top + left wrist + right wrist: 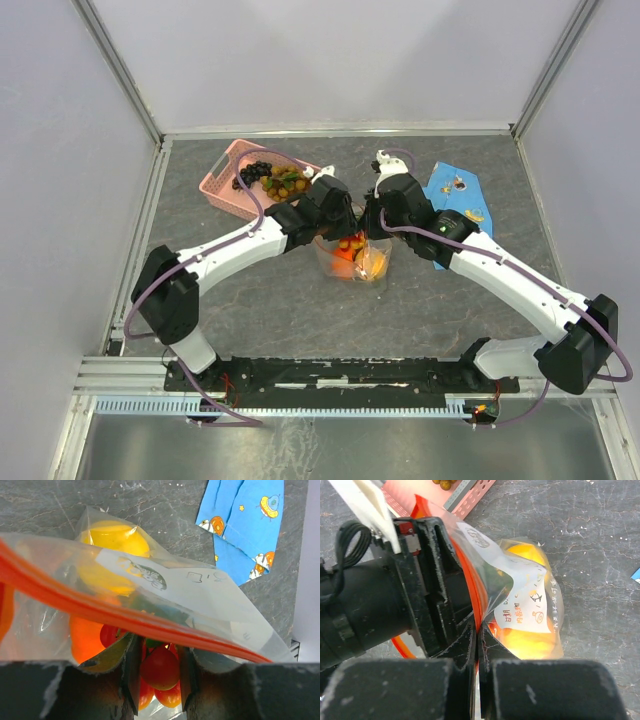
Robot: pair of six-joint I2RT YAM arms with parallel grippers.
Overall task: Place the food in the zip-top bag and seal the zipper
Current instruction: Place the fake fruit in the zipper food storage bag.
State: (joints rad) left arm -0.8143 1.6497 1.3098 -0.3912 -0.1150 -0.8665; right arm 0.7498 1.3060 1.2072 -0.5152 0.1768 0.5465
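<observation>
Where the right gripper point(478, 647) meets the bag point(530, 595), its jaws are pressed together on the film at the rim, right by the zipper point(75, 599). The left gripper point(159, 655) stands partly open with a red cherry point(160, 670) filling the gap. We cannot tell whether it pinches the cherry or the fruit merely lies in the bag beneath. The bag sits on the table point(250, 300) between the two arms. Its mouth is open, and a lemon point(116, 542) and an orange fruit point(85, 640) are already inside.

We judge the bag light, soft and slippery: thin crinkly film that will fold and slide under load. It wants holding at the stiffer zipper band, one grip on each side, not on the loose wall. The fruits look hard and smooth and apt to roll, so a gentle squeeze should do.

The top view places the pink basket point(225, 185), with dark grapes point(258, 170) in it, beyond the left arm, and the blue cloth point(455, 195) beyond the right, but there the arms hide the bag mouth. The left wrist view looks across the zipper into the bag. Only the right wrist view shows the closed jaws on the rim, with the left gripper at the mouth. No view shows the slider.
</observation>
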